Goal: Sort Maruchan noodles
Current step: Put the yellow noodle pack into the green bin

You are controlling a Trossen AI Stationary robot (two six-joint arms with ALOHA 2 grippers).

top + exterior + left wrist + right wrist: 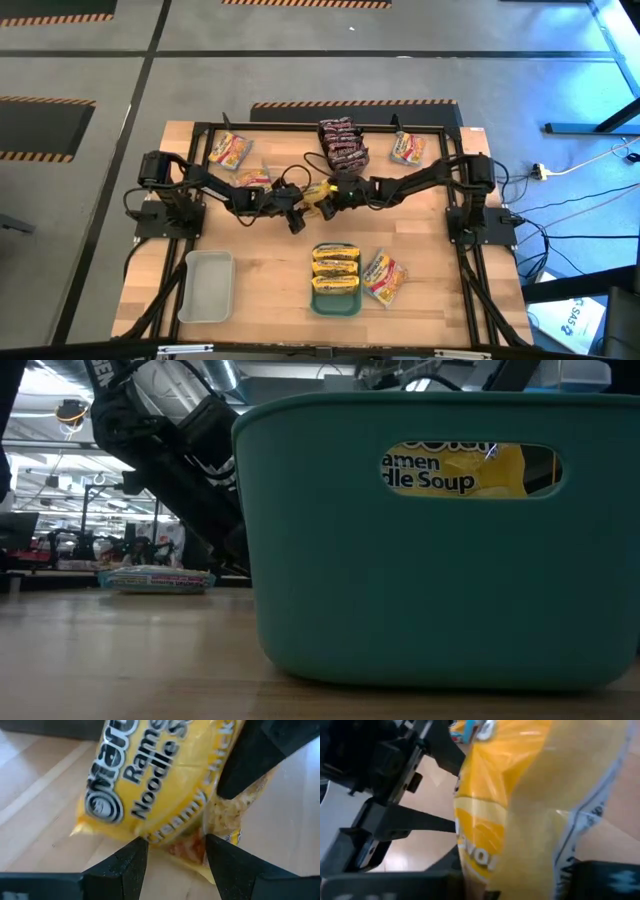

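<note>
1. Right gripper (328,196) clamped on a yellow packet (318,193), held above mid-table.
2. Left gripper (297,215) just beside it, fingers (125,867) apart around the packet's edge; prob a handover, contact unclear.
3. Teal tray (336,306) already holds yellow packets, so likely destination.

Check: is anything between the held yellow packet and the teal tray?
Nothing visible. The yellow packet hangs between the left gripper and right gripper; only bare table lies toward the teal tray.
</note>
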